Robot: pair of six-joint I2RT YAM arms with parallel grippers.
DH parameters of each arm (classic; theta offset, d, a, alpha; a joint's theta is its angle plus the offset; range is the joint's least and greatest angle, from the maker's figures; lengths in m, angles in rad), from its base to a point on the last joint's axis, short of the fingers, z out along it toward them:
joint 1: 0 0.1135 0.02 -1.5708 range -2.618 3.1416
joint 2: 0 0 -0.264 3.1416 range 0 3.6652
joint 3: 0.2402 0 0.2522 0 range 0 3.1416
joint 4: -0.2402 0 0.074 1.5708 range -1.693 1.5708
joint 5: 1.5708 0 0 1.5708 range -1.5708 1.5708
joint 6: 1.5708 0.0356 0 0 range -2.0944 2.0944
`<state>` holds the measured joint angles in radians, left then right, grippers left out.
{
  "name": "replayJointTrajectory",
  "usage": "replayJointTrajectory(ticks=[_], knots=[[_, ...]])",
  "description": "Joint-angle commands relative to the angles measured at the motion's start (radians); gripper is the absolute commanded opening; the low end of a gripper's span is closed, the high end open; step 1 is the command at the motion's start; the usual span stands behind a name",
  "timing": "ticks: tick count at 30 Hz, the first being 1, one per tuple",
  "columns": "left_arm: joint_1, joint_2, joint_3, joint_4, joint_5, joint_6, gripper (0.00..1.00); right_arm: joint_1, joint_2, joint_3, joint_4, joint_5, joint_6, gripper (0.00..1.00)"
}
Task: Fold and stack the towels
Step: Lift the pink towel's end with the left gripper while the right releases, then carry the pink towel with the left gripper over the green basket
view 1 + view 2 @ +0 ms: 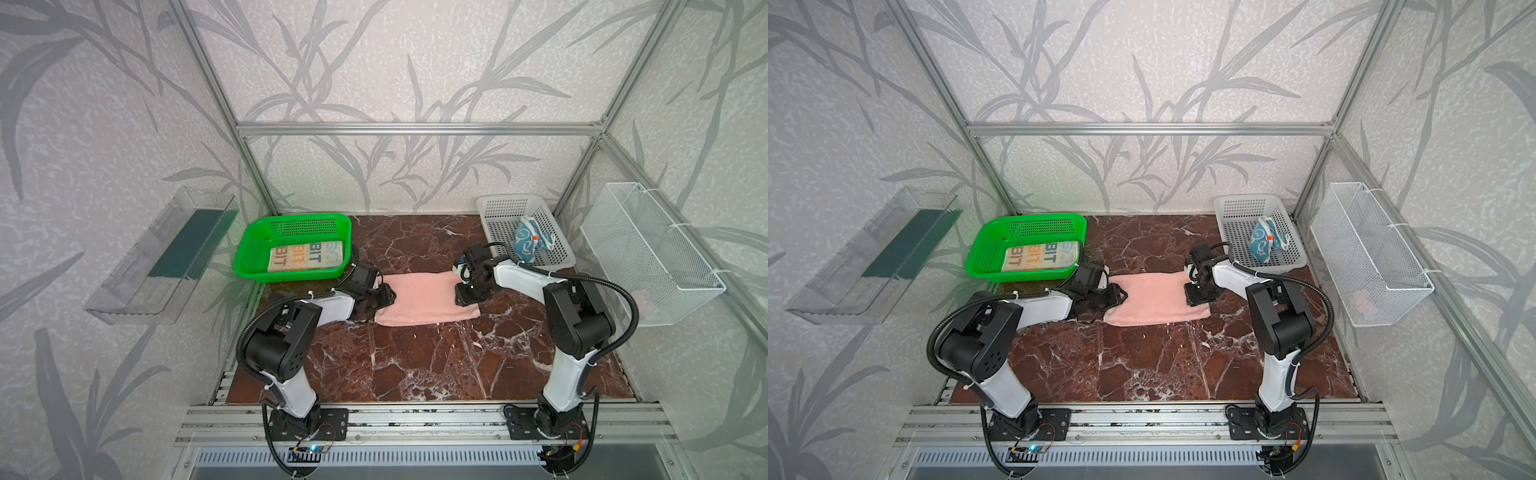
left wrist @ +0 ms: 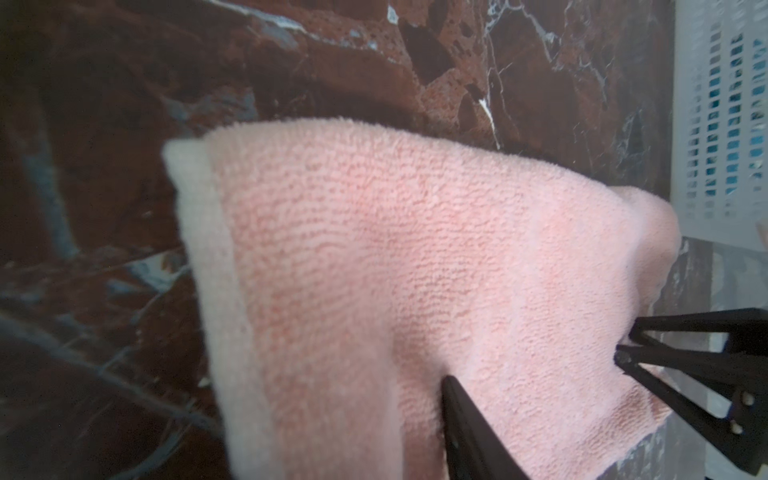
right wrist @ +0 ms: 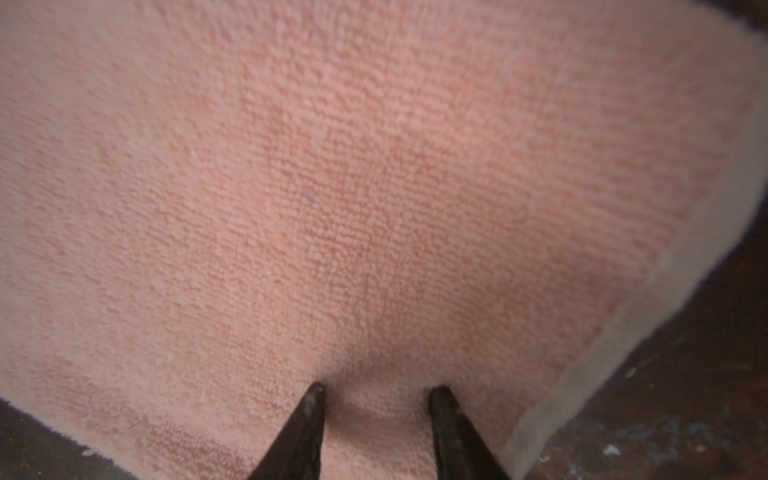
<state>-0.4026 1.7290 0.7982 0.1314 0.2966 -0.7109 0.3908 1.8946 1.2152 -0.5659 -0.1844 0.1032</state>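
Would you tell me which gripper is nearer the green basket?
Left. The left gripper is at the pink towel's end beside the green basket; the right gripper is at its opposite end.

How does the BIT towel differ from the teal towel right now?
The BIT towel lies folded flat in the green basket; the teal towel sits bunched and unfolded in the white basket. The BIT towel covers much of its basket's floor; the teal towel only a small patch. The BIT towel is cream with orange and blue letters; the teal towel has white markings. Both rest in baskets.
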Motion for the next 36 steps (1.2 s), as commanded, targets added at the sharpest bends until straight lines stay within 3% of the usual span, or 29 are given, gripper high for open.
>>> replayJointTrajectory(ticks=[1,2,4,13,15,19,26,36], knots=[[-0.008,0.053,-0.011,-0.074,-0.013,-0.018,0.33,0.008,0.024,-0.036,-0.035,-0.009,-0.008,0.43],[-0.008,0.054,-0.003,-0.080,-0.020,-0.013,0.25,0.008,0.022,-0.036,-0.037,-0.006,-0.009,0.43],[-0.008,0.054,0.026,-0.124,-0.040,0.004,0.00,0.008,0.012,-0.039,-0.032,-0.006,-0.008,0.43],[-0.013,0.052,0.278,-0.472,-0.202,0.206,0.00,0.004,-0.149,-0.113,0.113,0.027,-0.002,0.49],[-0.011,0.063,0.363,-0.581,-0.261,0.266,0.00,0.003,-0.242,-0.164,0.190,0.040,0.006,0.60],[-0.009,0.112,0.549,-0.774,-0.374,0.368,0.00,0.012,-0.425,-0.294,0.383,0.046,0.004,1.00],[-0.007,0.208,0.859,-0.998,-0.528,0.491,0.00,0.018,-0.631,-0.469,0.602,0.075,0.046,0.99],[0.023,0.356,1.263,-1.257,-0.689,0.604,0.00,0.033,-0.664,-0.521,0.620,0.091,0.031,0.99]])
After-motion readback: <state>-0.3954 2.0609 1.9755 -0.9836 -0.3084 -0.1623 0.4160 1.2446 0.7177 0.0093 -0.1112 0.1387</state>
